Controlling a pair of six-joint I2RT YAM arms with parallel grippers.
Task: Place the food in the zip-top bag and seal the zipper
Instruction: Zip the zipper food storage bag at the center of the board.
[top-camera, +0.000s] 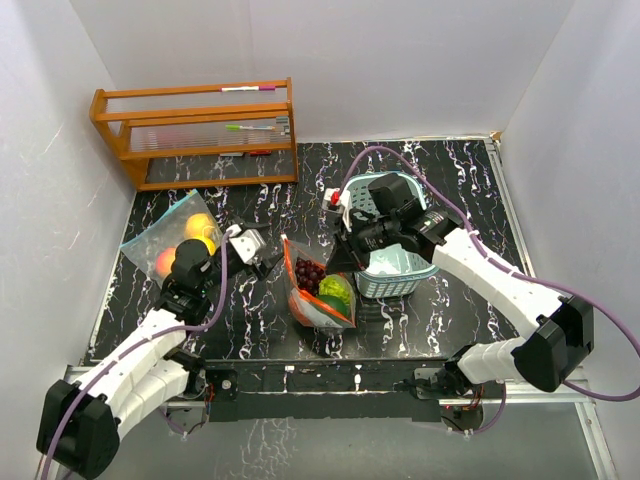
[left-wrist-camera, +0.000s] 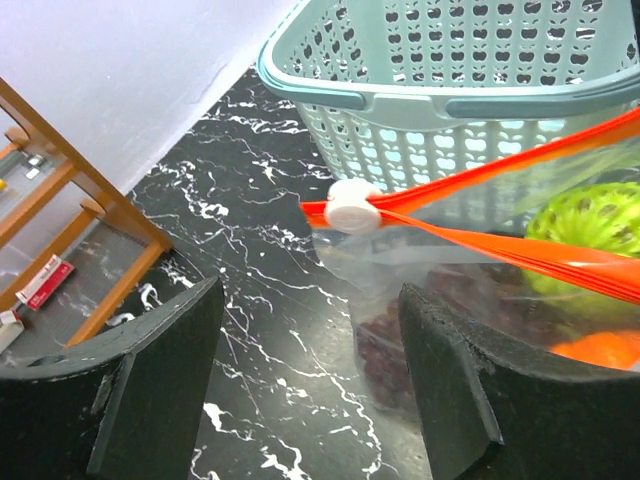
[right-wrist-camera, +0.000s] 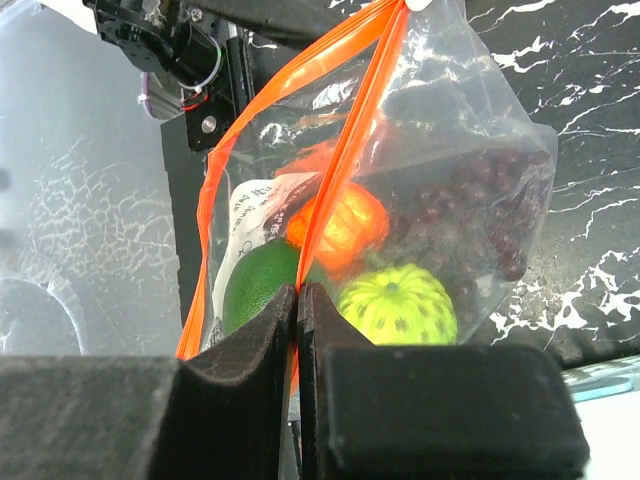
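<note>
The zip-top bag (top-camera: 318, 290), limp slick film bulging with light food (right-wrist-camera: 395, 305), stands mid-frame on the table (top-camera: 260, 330). Pressed together, the right pincer (right-wrist-camera: 297, 292) pinches its orange zipper strip (right-wrist-camera: 345, 150). The left pincer (left-wrist-camera: 310, 310), spread, faces the stiff white slider (left-wrist-camera: 350, 207), probably the best hold.

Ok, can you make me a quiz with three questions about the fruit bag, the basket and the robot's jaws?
1. Where is the teal basket?
A) beside the zip-top bag
B) inside the bag
C) on top of the bag

2. What colour is the bag's zipper?
A) blue
B) orange
C) black

3. What are the right jaws doing?
A) standing wide open
B) pinching shut on the zipper
C) gripping the basket

Answers:
1 A, the top view shows the basket on the table next to the bag.
2 B, both wrist views show orange strips.
3 B, the right wrist view shows the jaws closed on the zipper.
</note>
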